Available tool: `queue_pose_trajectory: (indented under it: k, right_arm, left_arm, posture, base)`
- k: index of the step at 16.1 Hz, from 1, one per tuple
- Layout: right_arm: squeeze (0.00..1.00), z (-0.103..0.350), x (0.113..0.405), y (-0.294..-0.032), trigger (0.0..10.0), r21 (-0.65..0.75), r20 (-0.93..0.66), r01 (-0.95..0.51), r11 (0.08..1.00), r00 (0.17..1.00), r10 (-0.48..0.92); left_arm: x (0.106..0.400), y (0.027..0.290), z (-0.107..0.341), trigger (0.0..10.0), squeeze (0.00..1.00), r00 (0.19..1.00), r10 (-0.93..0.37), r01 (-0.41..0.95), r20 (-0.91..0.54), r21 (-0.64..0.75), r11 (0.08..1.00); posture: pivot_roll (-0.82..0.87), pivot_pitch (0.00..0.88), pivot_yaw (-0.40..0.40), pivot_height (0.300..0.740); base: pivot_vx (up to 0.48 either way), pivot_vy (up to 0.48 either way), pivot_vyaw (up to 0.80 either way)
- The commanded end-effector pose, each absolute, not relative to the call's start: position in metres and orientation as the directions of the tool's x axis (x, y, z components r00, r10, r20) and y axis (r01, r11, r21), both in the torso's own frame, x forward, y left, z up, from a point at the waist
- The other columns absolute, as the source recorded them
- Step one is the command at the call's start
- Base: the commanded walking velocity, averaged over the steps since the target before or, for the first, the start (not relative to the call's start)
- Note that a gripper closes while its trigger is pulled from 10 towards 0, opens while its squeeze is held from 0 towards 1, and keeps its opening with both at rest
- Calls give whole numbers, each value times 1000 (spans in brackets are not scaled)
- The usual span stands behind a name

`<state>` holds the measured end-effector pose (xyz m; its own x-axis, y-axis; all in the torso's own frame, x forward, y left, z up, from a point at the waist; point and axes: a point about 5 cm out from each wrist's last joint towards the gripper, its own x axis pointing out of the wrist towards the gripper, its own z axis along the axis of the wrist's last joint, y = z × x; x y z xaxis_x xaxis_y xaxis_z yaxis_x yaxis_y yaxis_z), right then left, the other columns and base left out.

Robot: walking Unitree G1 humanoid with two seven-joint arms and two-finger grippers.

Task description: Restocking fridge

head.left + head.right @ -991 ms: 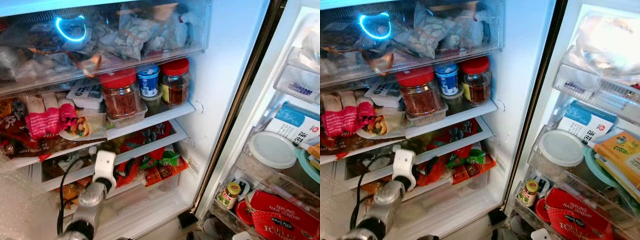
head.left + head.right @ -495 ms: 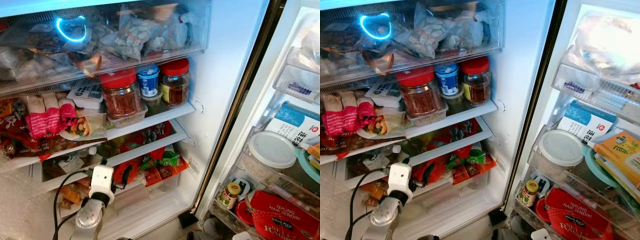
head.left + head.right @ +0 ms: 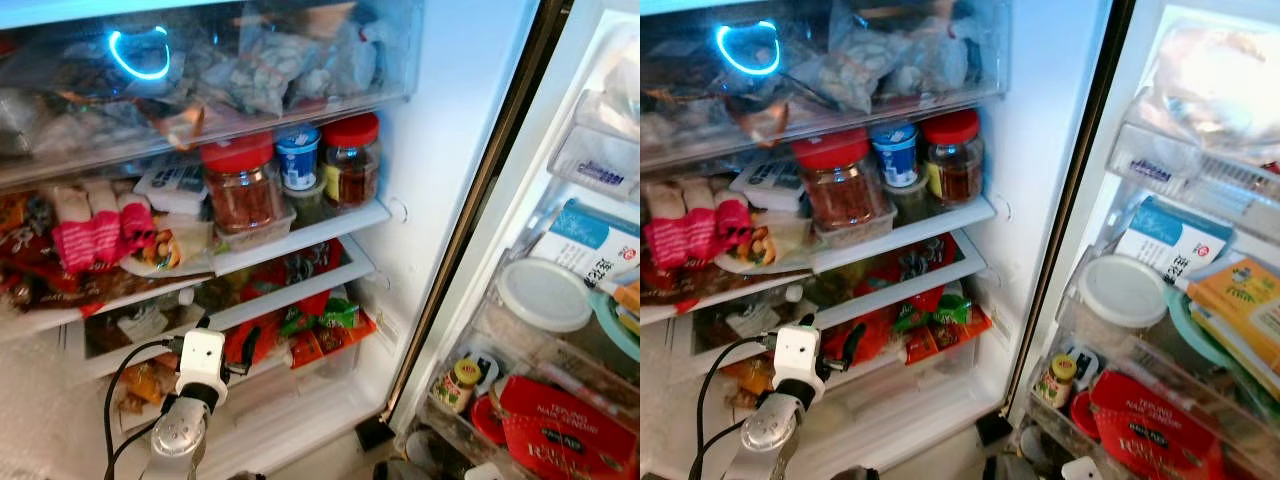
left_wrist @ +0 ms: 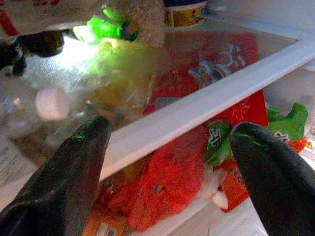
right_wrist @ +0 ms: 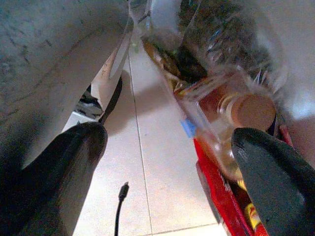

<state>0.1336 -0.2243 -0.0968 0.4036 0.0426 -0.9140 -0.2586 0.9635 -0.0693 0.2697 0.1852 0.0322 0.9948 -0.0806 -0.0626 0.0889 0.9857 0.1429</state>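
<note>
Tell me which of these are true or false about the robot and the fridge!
1. The left gripper is open and holds nothing. True.
2. The two big jars on the shelf have blue lids. False: their lids are red.
3. The left gripper is in front of the red snack packets on the low shelf. True.
4. The fridge door is shut. False: it stands open, its racks full.

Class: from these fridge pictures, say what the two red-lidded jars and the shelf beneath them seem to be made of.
The two red-lidded jars: clear glossy walls showing reddish-brown contents, glass or hard plastic; lids look like matte red plastic. The shelf: a white, smooth front edge, likely plastic; the transparent pane of the next shelf down, seen in the left wrist view, may be glass.
</note>
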Motion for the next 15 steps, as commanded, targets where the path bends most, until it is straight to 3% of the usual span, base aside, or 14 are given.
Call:
queue_pose_trajectory:
  k: [1,15]
  right_arm:
    - [0,-100,129,-217,10000,-46,-920,-281,959,386,69]
    - [0,-100,128,-215,10000,-45,-921,-302,952,381,77]
  left_arm:
    - [266,190,28,10000,0,994,-56,69,-89,151,986]
    - [267,192,29,10000,0,995,-35,48,-97,138,989]
  posture:
    - [-69,0,0,643]
    - [-61,0,4,643]
  base:
    - [-285,0,0]
    - [-286,0,0]
